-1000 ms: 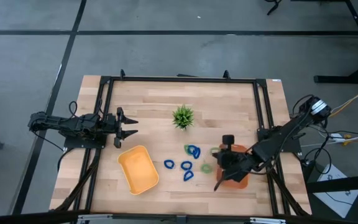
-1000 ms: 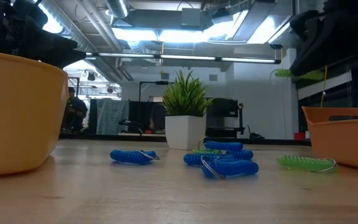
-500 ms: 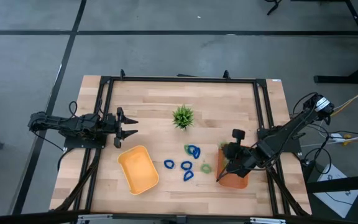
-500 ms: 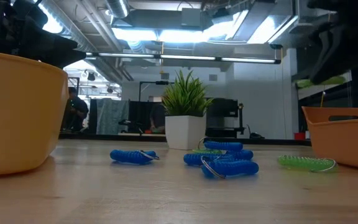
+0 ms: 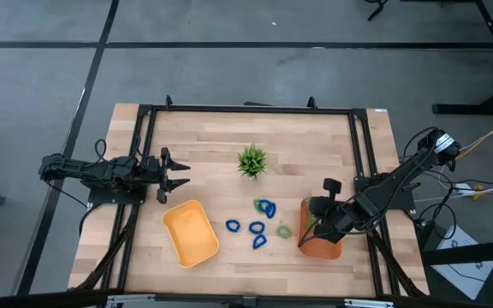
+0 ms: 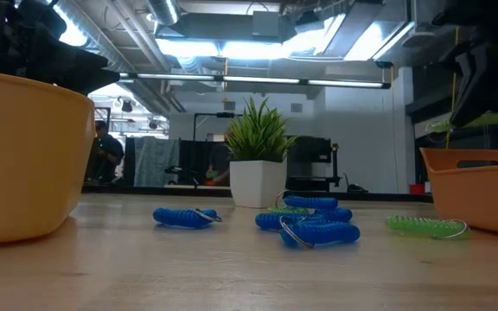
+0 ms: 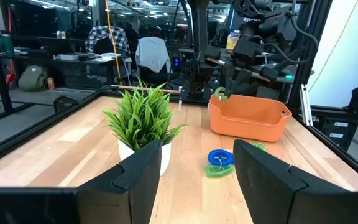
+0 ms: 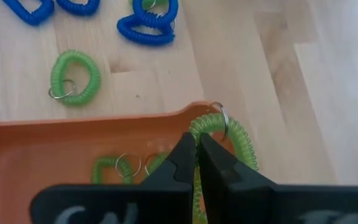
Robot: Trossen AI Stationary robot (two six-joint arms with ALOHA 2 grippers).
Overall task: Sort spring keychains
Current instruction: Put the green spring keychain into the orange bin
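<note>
over the orange tray (image 8: pixel 36 149), right gripper (image 8: pixel 196 144) (jaws pinching a green keychain (image 8: pixel 229 134)), blue keychains (image 8: pixel 148 25) beside; left gripper (image 5: pixel 178 174) jaws agape.

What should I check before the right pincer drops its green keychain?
1. Right pincer shut on green keychain: ok.
2. Pincer over orange tray: ok, though the coil hangs at the rim, partly outside.
3. Tray already holds green coils only: ok.
4. Drop clears the loose green keychain on table: ok.
5. Left pincer open, parked away near yellow tray: ok.
</note>
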